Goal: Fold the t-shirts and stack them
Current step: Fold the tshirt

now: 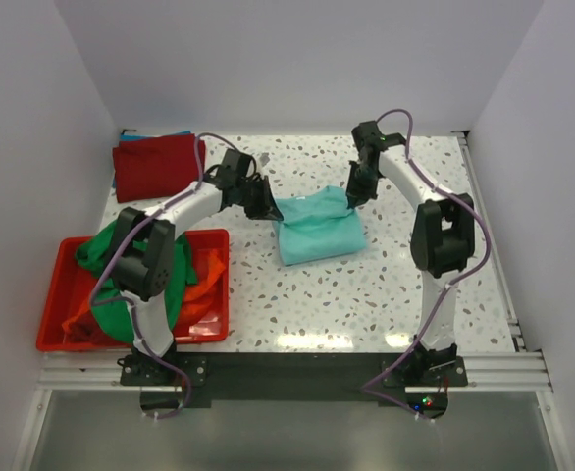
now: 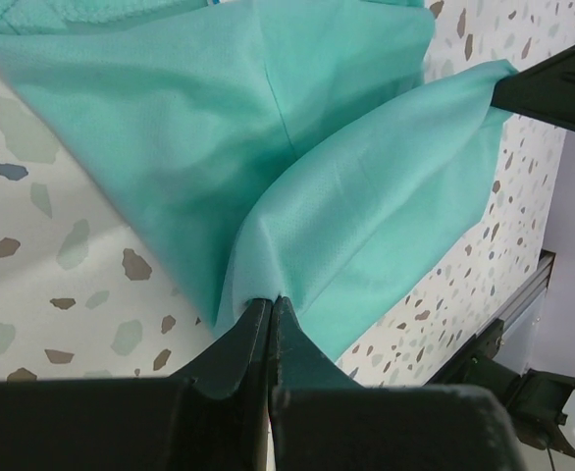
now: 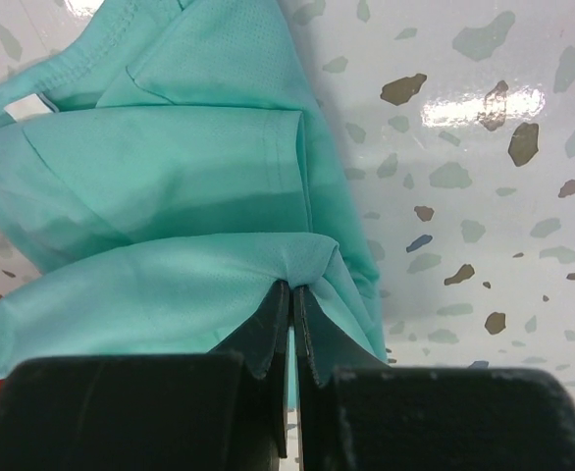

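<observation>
A teal t-shirt lies partly folded on the table, spreading from both grippers toward the table's near edge. The left gripper and right gripper each pinch one end of a raised fold across it. The held fold curves slackly between them, with neither arm nearer.

We see the teal t-shirt as soft matt knit cloth, the table as glossy speckled terrazzo, the bin as smooth red plastic.

Overhead rear view, wrist close-ups sharing shirt
</observation>
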